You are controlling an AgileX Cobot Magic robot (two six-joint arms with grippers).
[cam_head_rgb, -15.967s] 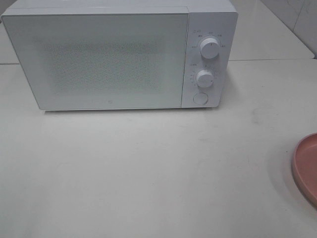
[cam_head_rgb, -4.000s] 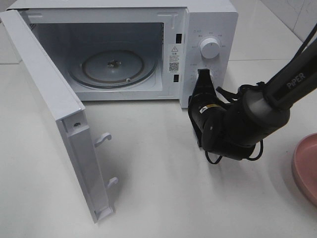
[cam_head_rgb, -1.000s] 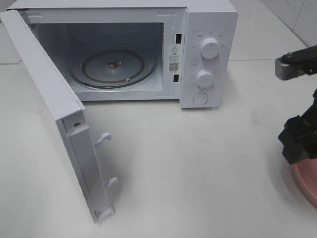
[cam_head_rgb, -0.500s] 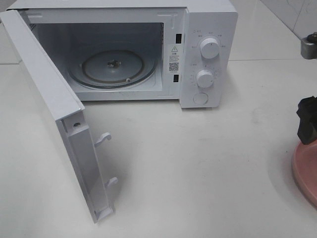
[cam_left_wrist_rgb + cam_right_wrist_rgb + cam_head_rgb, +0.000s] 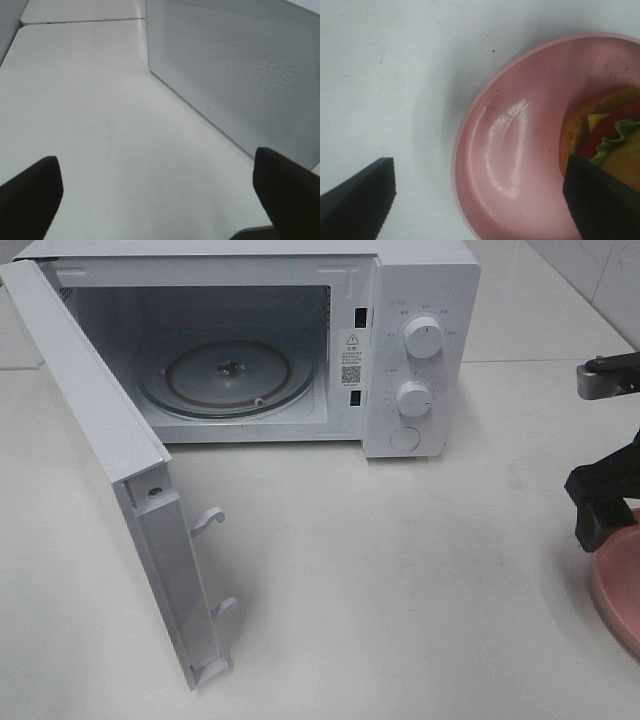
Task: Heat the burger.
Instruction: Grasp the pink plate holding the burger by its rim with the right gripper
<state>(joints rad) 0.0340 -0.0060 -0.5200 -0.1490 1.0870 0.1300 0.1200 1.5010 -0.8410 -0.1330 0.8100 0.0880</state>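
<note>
White desk (image 5: 400, 590), bare apart from the kit. White microwave (image 5: 420, 280) at 12 o'clock of the high view, its door (image 5: 90, 420) swung fully out toward 8 o'clock and the cavity free. The glass turntable (image 5: 228, 375) is bare, so the burger is not yet in. Pink plate (image 5: 615, 585) cut by the frame edge at 4 o'clock, well apart from the oven. The burger (image 5: 605, 135) shows only in the right wrist view: on the plate near its rim, layers facing the camera, so it looks tipped on its side, and partly hidden behind one finger. Right claw (image 5: 480, 197) is wide and empty. It hangs over the left rim of the plate, with the burger off toward one finger and not between them. Left claw (image 5: 160, 200) is wide and empty too, low over the desk beside the door's outer face. Step in hand, I judge: pick up the burger. To do it well, first slide the right claw across so the burger sits centred between the fingers, then drop and close softly on the bun halves; squeeze hard and the layers may slip apart. Lift clear of the plate rim, travel toward 11 o'clock, enter the cavity straight and set down mid-turntable.
</note>
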